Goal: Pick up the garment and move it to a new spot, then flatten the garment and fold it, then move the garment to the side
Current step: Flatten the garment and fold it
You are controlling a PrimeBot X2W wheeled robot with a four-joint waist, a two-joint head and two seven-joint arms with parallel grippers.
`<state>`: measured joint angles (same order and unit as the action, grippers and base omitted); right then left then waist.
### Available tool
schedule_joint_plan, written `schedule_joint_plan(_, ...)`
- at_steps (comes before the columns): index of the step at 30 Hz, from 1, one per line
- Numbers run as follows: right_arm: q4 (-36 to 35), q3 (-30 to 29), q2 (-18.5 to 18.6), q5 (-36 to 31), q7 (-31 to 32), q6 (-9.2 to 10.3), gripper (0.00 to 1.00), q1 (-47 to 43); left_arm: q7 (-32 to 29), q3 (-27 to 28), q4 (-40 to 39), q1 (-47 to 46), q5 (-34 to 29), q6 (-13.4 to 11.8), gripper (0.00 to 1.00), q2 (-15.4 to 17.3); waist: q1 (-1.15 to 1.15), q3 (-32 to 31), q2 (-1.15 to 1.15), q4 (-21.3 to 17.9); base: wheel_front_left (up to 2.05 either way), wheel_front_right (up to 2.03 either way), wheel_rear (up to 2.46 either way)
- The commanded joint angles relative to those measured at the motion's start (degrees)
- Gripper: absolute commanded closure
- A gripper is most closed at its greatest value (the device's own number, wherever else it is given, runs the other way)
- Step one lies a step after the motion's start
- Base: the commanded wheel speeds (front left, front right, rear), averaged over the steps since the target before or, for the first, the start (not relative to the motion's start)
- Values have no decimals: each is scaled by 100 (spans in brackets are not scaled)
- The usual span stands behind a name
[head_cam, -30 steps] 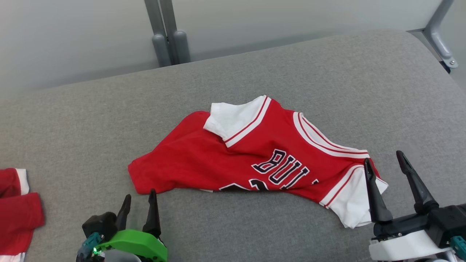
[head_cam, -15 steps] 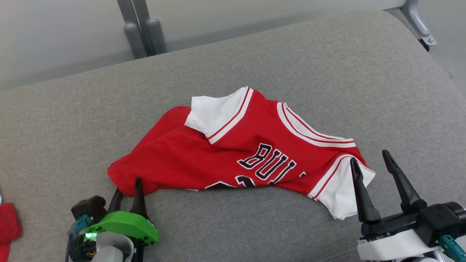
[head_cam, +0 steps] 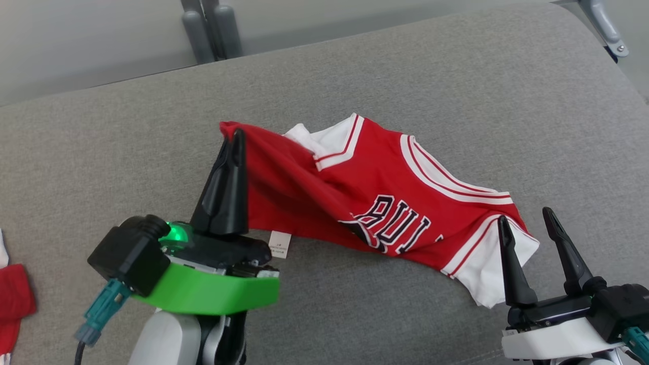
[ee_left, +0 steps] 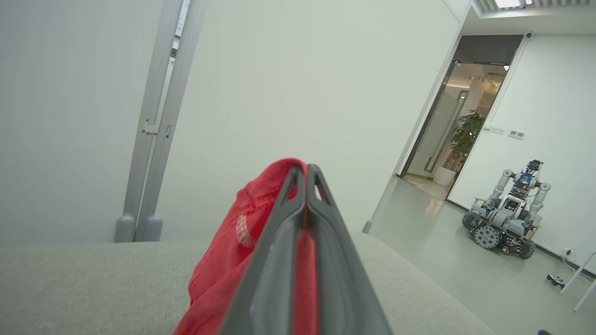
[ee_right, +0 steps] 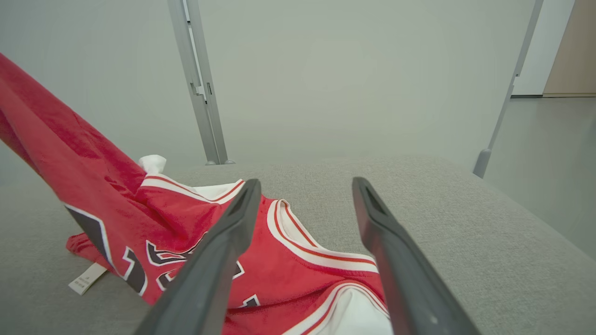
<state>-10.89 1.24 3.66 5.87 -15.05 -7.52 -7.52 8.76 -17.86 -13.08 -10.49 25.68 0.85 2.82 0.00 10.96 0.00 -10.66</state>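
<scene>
The garment is a red jersey with white trim and dark letters, lying crumpled on the grey cushion. My left gripper is shut on the garment's red hem corner and holds it lifted off the cushion; in the left wrist view red cloth hangs pinched between the closed fingers. My right gripper stands open at the lower right, over the white sleeve end. In the right wrist view its fingers straddle the garment, with the lifted part rising to the left.
Another red and white cloth lies at the cushion's left edge. Grey metal posts stand behind the cushion and a bracket at the back right. A second wheeled robot stands on the floor by a doorway.
My left gripper closed on the hem corner and lifted it up and forward, pulling the garment's left side off the cushion. The right gripper stays open. The head camera shifted.
</scene>
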Motion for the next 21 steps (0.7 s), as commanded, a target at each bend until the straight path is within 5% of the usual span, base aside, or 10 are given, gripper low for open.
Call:
schedule_joint_plan(1, -14, -8, -21, 12, -18, 6, 0, 38, -158, -121, -345, 9, -58, -51, 100, 37, 0, 107, 0, 150, 0, 0, 0)
schedule_joint_plan(6, -7, -75, -48, 35, -18, 5, 0, 93, -648, -602, -1389, -135, -238, -204, 100, 31, 0, 145, 0, 345, 0, 0, 0)
schedule_joint_plan(10, 45, -36, -55, 27, -18, 6, 0, 176, -876, -786, -1507, -422, -212, -319, 100, 25, 0, 194, 0, 387, 0, 0, 0)
schedule_joint_plan(15, 87, 125, -62, 59, -19, 6, 0, 415, -968, -577, -793, -1249, -212, -268, 100, 88, 0, 483, 0, 179, 0, 0, 0)
schedule_joint_plan(21, 187, 192, -71, 111, -18, 5, 0, 636, -912, -51, 1135, -2611, -157, 0, 100, 322, 0, 998, 0, -144, 0, 0, 0)
